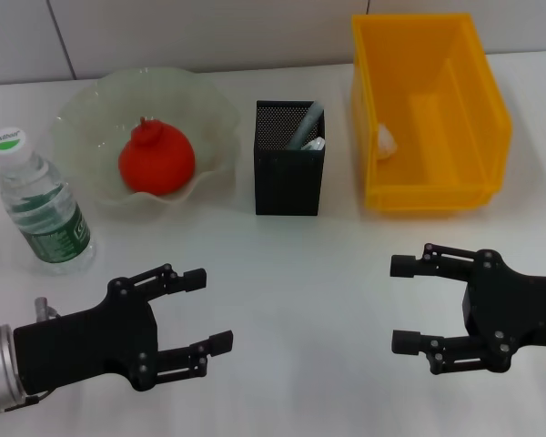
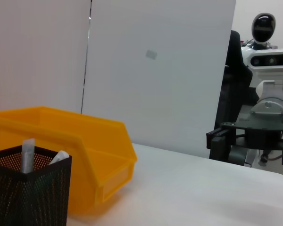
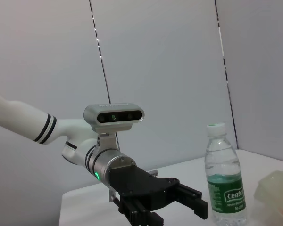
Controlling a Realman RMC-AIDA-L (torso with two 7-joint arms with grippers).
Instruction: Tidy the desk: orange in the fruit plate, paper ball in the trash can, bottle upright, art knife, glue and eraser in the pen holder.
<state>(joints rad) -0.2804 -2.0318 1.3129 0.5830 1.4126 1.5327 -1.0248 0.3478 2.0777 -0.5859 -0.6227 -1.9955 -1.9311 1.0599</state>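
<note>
1. Left gripper point(image 1: 205, 309) sits low over the near left part of the white table point(image 1: 300, 273), fingers spread apart, nothing between them. The right wrist view shows the same thing from the side.
2. Right gripper point(image 1: 409, 305) is over the near right part of the table, fingers also apart, holding nothing. Both grippers point toward each other and are well apart.
3. Orange point(image 1: 156, 160) is in the fruit plate point(image 1: 82, 114), far left of the table, resting near the plate's middle.
4. Bottle point(image 1: 41, 205) stands upright, cap on, just beside the plate's near left rim and a bit beyond the left gripper. Green label faces out in the right wrist view.
5. Pen holder point(image 1: 289, 182) stands between the plate and the trash can point(image 1: 478, 127), apart from both.
6. Art knife point(image 1: 305, 127) leans inside the pen holder, top end sticking above the rim. A 2nd pale item point(image 1: 317, 144) sits next to it in there; cannot tell if it is the glue or the eraser. The left wrist view shows 2 pale tops above the mesh rim.
7. Trash can is at the far right of the table. A white crumpled paper ball point(image 1: 385, 141) lies inside it against the wall nearest the pen holder.
</note>
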